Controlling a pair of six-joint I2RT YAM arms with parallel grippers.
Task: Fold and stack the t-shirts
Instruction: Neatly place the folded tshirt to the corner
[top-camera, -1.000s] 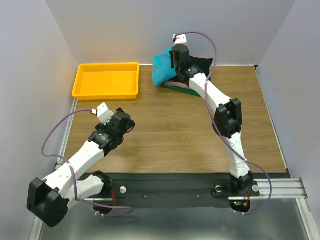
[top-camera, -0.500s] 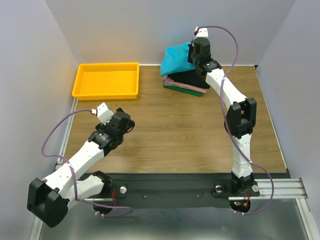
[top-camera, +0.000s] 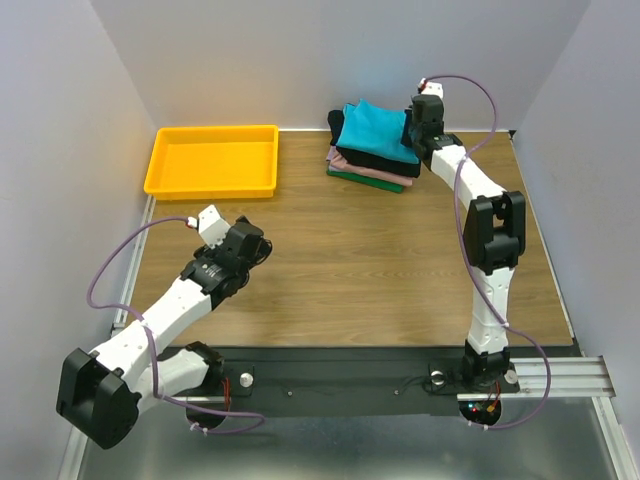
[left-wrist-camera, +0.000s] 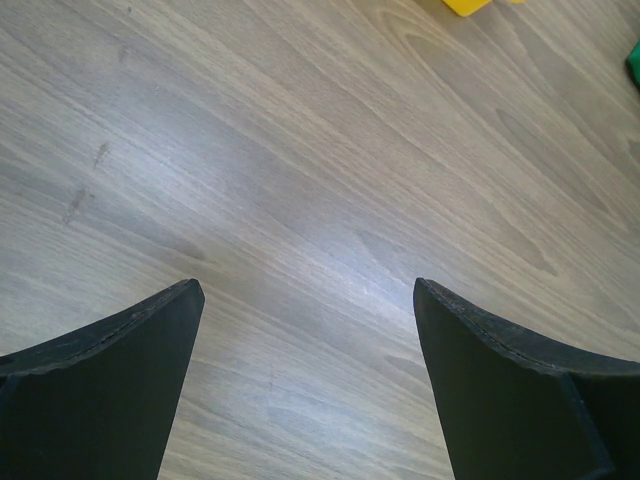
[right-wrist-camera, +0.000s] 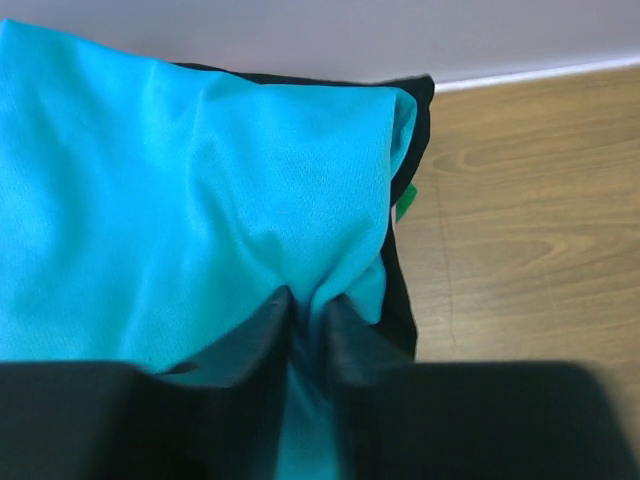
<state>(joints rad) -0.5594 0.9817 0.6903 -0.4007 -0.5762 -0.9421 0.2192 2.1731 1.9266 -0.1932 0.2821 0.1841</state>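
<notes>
Tray (top-camera: 212, 190) at far left of table (top-camera: 350, 260), close to far edge. Stack of t-shirts (top-camera: 370, 165) also at far edge, right of tray, well apart from it. Top t-shirt (top-camera: 375, 127) lies on stack, three others under it. Right gripper (right-wrist-camera: 308, 305) at far right side of stack, fingers pinched on edge of top t-shirt. Left gripper (left-wrist-camera: 310, 290) above near-left part of table, nearer than tray, well apart from stack, fingers spread, only table under them. Arm bases side by side at near edge.

Far forward, the right hand (right-wrist-camera: 305, 306) pinches the teal t-shirt (right-wrist-camera: 150, 200); the left hand (left-wrist-camera: 306, 290) hangs low, fingers spread wide
</notes>
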